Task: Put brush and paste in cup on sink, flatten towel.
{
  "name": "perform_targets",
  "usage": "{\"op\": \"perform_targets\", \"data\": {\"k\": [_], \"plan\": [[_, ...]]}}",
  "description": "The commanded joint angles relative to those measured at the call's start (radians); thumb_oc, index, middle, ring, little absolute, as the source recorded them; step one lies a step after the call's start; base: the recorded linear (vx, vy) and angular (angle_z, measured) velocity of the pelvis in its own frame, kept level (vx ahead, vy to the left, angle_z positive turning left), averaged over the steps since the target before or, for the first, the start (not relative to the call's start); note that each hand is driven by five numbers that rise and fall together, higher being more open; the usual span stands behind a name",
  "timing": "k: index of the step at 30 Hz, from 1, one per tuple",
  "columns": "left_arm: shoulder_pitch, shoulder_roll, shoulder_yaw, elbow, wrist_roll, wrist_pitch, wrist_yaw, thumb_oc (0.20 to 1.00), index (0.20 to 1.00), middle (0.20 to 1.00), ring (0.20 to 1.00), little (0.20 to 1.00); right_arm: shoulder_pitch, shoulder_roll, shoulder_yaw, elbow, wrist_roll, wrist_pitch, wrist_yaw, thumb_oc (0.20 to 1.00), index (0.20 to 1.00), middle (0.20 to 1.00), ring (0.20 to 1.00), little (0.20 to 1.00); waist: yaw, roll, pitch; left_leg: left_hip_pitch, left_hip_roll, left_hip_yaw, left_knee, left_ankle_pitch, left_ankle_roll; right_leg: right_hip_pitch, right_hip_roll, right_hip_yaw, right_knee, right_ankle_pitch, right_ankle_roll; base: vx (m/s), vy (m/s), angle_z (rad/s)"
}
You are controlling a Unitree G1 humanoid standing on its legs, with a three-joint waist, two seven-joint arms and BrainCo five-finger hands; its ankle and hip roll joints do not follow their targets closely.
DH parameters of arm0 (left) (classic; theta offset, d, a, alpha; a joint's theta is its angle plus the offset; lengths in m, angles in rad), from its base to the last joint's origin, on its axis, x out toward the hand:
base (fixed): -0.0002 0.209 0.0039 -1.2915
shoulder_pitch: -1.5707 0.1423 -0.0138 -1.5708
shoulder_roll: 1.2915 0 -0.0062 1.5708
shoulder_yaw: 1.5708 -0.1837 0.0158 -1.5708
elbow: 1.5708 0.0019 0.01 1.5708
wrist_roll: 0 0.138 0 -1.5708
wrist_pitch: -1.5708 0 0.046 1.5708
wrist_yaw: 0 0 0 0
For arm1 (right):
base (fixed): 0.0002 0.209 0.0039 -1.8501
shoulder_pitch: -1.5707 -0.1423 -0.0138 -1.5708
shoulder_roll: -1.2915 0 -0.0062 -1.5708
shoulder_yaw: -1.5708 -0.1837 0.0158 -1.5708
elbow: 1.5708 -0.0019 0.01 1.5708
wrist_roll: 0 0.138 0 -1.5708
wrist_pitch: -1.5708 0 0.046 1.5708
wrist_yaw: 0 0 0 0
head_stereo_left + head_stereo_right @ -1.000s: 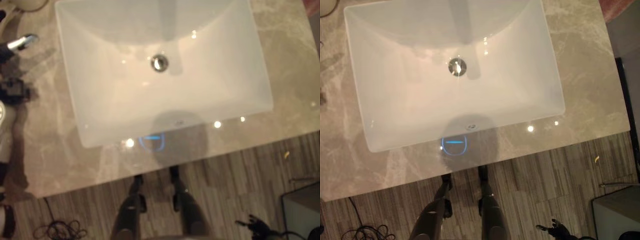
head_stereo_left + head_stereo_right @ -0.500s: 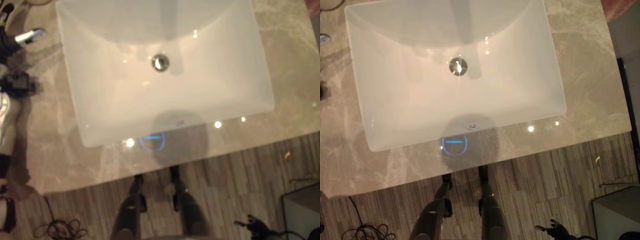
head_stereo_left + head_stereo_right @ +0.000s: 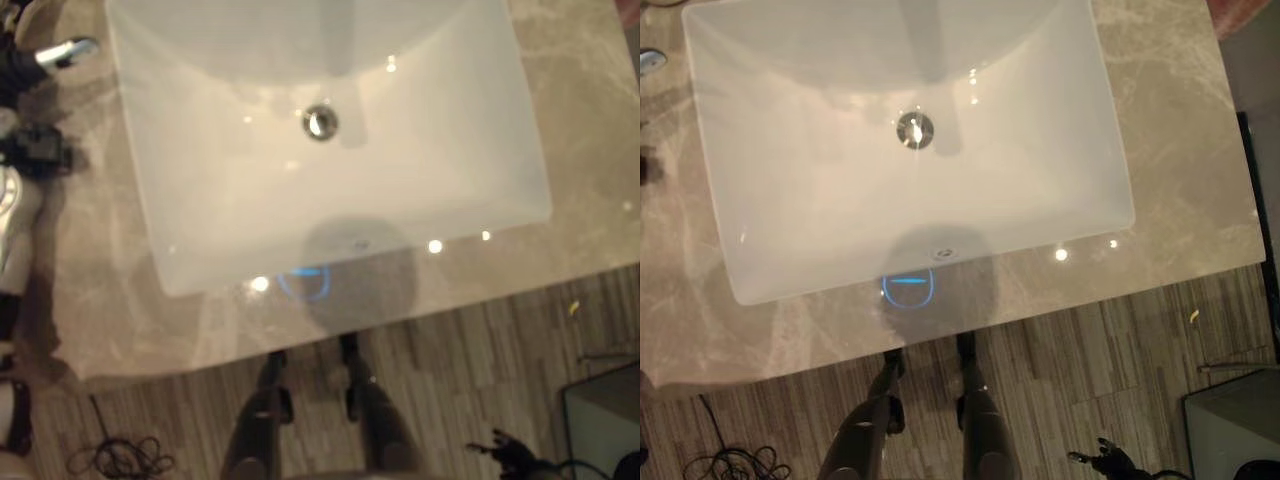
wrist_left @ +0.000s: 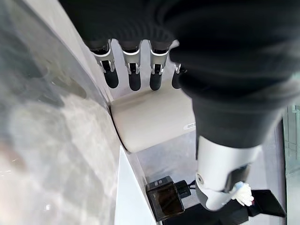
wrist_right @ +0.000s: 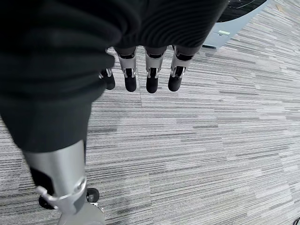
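My left hand (image 4: 133, 70) hovers over the back left of the marble counter (image 3: 120, 320), beside the white sink (image 3: 470, 170). Its fingers (image 4: 132, 77) are straight and hold nothing. Just past them stands a cream cup (image 4: 154, 119). A small white and blue thing (image 4: 243, 194) shows by the thumb (image 4: 218, 180); I cannot tell what it is. In the left eye view that arm comes in at the left edge, the hand (image 3: 28, 85) at the top corner. My right hand (image 5: 147, 70) hangs low over the striped floor (image 5: 211, 140), fingers straight and empty.
The sink basin has a metal drain (image 3: 319, 122) in its middle. A small dark bottle with a black cap sits beyond the cup. A grey box (image 3: 605, 420) stands on the floor at the lower right, near my right hand (image 3: 1105, 460).
My left hand has moved a little toward the back of the counter and to the right. The right hand has stayed low by the floor.
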Motion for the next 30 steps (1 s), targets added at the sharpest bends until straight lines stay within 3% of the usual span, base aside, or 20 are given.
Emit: {"op": "perform_targets", "data": {"k": [1,6,14,20,24,30], "plan": [[0.012,-0.05,-0.084,0.072,-0.005,-0.01,-0.015,1.0,1.0,1.0,1.0,1.0,-0.004,-0.066,0.019,0.001,0.024,0.009,-0.012,1.0,1.0,1.0,1.0,1.0,-0.052,0.015,0.013,0.03,-0.008,-0.123,0.012,-0.078,0.024,0.042,0.012,-0.023,-0.002,-0.027,0.0,0.0,0.0,0.0],[-0.022,-0.052,-0.109,0.088,0.001,-0.009,-0.011,1.0,1.0,1.0,1.0,1.0,-0.012,-0.064,0.031,-0.001,0.026,0.009,-0.013,1.0,1.0,1.0,1.0,1.0,-0.053,0.014,0.014,0.027,-0.007,-0.122,0.012,-0.077,0.023,0.037,0.014,-0.016,-0.002,-0.025,-0.001,0.0,0.0,0.0],[0.032,-0.058,-0.059,0.085,0.02,-0.005,-0.001,1.0,1.0,1.0,1.0,1.0,-0.015,-0.061,0.029,0.002,0.029,0.011,-0.013,1.0,1.0,1.0,1.0,1.0,-0.044,0.021,0.004,0.037,-0.005,-0.124,0.012,-0.073,0.022,0.047,0.016,-0.017,-0.002,-0.03,-0.011,-0.02,-0.021,-0.03],[0.281,-0.118,0.119,0.082,0.044,-0.002,0.007,1.0,1.0,1.0,1.0,1.0,0.0,-0.039,0.005,0.007,0.021,0.014,-0.011,1.0,1.0,1.0,1.0,1.0,-0.021,0.038,-0.004,0.103,-0.004,-0.124,0.012,-0.092,0.019,0.114,0.018,-0.007,-0.002,-0.047,-0.027,-0.02,-0.081,-0.04],[0.491,-0.203,0.257,0.067,0.05,0.007,-0.012,1.0,1.0,1.0,1.0,1.0,0.023,-0.034,-0.04,0.017,-0.011,0.017,-0.006,1.0,1.0,1.0,1.0,1.0,-0.005,0.054,-0.031,0.169,-0.002,-0.12,0.012,-0.105,0.014,0.179,0.022,-0.016,-0.002,-0.078,-0.04,-0.03,-0.096,-0.1],[0.625,-0.289,0.334,0.062,0.056,0.01,-0.03,1.0,1.0,1.0,1.0,1.0,0.024,-0.056,-0.08,0.049,-0.057,0.028,-0.005,1.0,1.0,1.0,1.0,1.0,0.005,0.067,-0.066,0.247,0.003,-0.115,0.012,-0.113,0.012,0.255,0.025,-0.026,-0.002,-0.102,-0.046,-0.08,-0.081,-0.01]]}}
